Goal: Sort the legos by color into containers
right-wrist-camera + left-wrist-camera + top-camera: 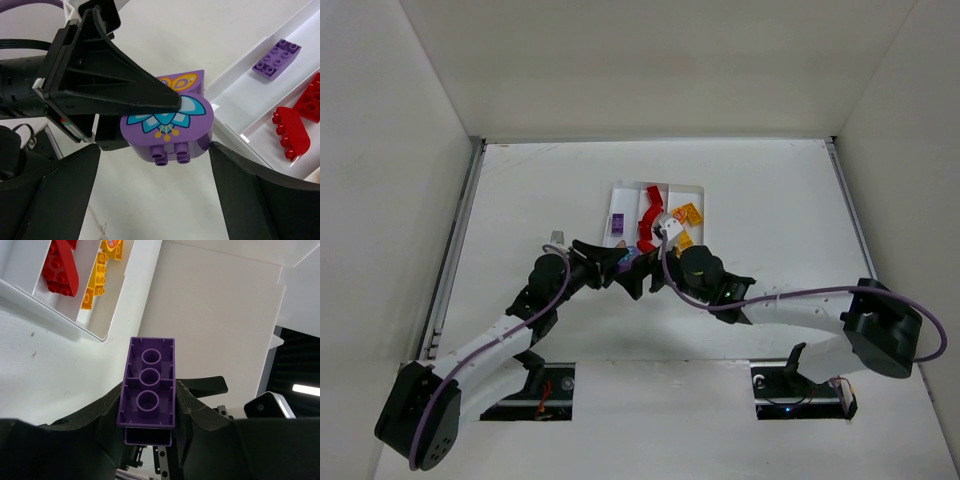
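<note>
Well, we're deep into this sort: the left end effector [149, 405] is pinching a purple printed brick [170, 125], its flower face turned toward the right wrist camera and its hollow underside toward the left one. It hangs above the desk [520, 200], just beside the near end of the white tray [235, 95] and not yet over it. The right end effector [155, 175] hovers close by with its fingers spread wide and the held brick's near end between them. Inside the tray the colours look properly separated: a plain purple brick [276, 59] lies in the left compartment, red bricks [292, 132] fill the middle one, and yellow-orange bricks [97, 282] sit in the right one. From above I can't pick out any loose bricks on the desk, though the arms hide a patch near the tray. So my read is that this held purple piece is the last one, bound for the left compartment.
</note>
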